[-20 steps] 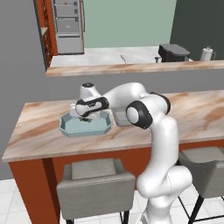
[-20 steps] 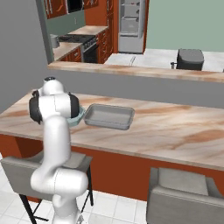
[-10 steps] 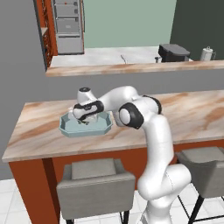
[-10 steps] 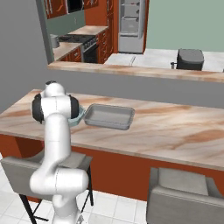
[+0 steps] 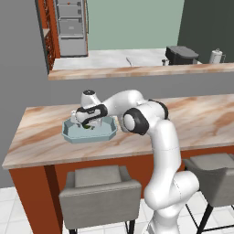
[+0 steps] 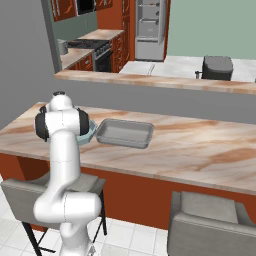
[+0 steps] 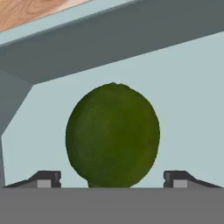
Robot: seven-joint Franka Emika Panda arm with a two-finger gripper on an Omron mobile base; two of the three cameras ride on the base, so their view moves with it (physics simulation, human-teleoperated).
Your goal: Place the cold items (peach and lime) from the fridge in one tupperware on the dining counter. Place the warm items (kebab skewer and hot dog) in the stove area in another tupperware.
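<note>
The dark green lime (image 7: 113, 135) lies on the floor of the light blue eight-sided tupperware (image 5: 73, 135), which stands on the dining counter (image 5: 192, 114). My gripper (image 7: 113, 179) is low inside that tray, open, and its two tips (image 7: 48, 178) stand wider than the lime without touching it. In the left base view the gripper (image 5: 86, 123) hangs over the lime (image 5: 86, 128). The grey rectangular tupperware (image 6: 125, 132) lies just right of the blue one (image 6: 91, 131). The peach, kebab skewer and hot dog are out of view.
Behind the counter runs a higher grey-fronted ledge (image 5: 137, 73). The fridge (image 6: 150, 25) and the stove (image 6: 92, 47) are far at the back. A dark appliance (image 6: 217, 67) sits on the back worktop. Grey stools (image 5: 100, 192) stand below the counter's front edge.
The jaws have spread apart and let go of the lime, which now rests in the blue tray. The hand has stayed low over the tray.
</note>
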